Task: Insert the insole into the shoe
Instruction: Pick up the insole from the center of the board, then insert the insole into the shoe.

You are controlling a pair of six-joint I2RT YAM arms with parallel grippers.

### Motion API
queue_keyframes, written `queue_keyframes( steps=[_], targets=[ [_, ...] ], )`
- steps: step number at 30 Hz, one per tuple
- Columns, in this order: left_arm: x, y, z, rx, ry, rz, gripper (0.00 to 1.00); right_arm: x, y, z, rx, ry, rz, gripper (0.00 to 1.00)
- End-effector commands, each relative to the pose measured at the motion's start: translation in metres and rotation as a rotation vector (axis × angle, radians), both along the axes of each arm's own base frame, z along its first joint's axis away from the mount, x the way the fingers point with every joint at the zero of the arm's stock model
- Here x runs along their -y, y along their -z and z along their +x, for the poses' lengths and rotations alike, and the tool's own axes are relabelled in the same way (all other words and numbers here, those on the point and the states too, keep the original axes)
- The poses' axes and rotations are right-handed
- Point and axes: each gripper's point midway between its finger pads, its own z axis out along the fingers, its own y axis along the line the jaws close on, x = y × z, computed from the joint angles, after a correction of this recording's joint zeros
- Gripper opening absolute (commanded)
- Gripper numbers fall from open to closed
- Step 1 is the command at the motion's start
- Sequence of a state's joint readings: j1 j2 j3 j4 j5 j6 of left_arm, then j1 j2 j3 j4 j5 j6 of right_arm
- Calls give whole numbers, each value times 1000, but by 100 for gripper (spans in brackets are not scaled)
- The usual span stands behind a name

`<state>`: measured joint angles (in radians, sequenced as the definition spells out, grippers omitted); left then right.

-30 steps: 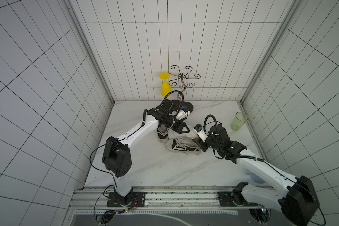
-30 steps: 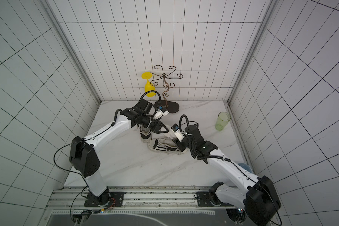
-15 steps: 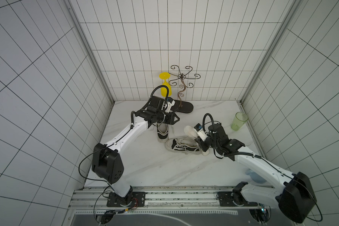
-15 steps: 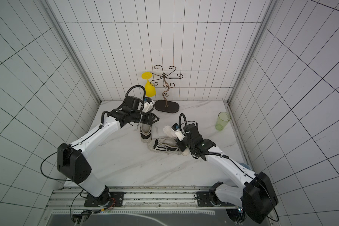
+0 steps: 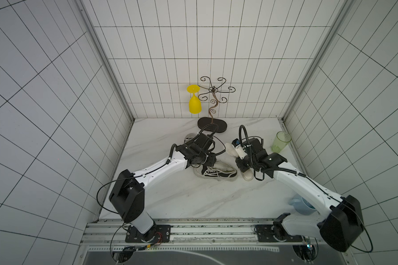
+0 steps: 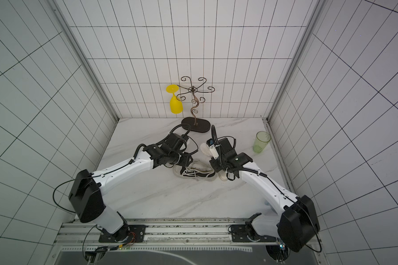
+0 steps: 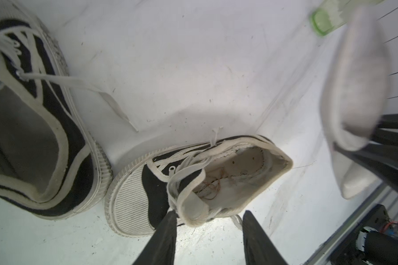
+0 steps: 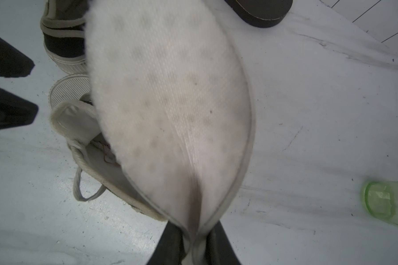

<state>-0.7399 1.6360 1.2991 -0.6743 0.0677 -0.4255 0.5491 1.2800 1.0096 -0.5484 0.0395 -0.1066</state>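
The white insole (image 8: 170,103) is gripped at its middle by the right pincer (image 8: 194,231), which is clenched on it so that the insole is creased. It is held just beside the heel of the black-and-white sneaker (image 7: 216,176), outside its opening. The sneaker is upright on the marble bench (image 7: 193,68). The left pincer (image 7: 210,212) is released (jaws set apart, the sneaker's tongue between them). A second sneaker (image 7: 44,137) is seen just beside the toe.

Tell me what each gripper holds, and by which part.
The right gripper pinches the insole by its middle, creased in its grip. The left gripper holds nothing: its jaws stand open at the side of the shoe.
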Motion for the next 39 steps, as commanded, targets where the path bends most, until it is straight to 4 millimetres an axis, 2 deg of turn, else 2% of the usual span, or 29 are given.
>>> queue_keyframes(
  steps=[1, 7, 18, 21, 24, 30, 32, 35, 39],
  targets=[
    [-9, 12, 6, -18, -81, 35, 48, 8, -28, 10, 37, 65, 4, 21],
    [-3, 27, 12, -30, -65, 56, 48, 11, -21, 9, 18, 86, 2, 21],
    [-5, 45, 4, -52, 24, 134, 48, 9, -15, 6, -18, 69, -2, 21],
    [-3, 48, 9, -46, 4, 126, 41, 4, -14, 2, -32, 38, 15, 21],
    [5, 49, 12, -69, 12, 77, 27, 2, -8, -4, -74, 16, 11, 21],
    [19, 39, 16, -43, 61, 29, 0, 2, 4, -15, -143, 19, 17, 20],
    [24, 30, 20, -4, 87, 4, 0, 5, 9, -20, -177, 39, 7, 20],
    [42, 9, 21, 83, 187, -68, 0, 10, 12, -31, -228, 63, 2, 20],
    [64, -7, 23, 147, 303, -127, 0, 18, 7, -40, -267, 143, 35, 21]
  ],
)
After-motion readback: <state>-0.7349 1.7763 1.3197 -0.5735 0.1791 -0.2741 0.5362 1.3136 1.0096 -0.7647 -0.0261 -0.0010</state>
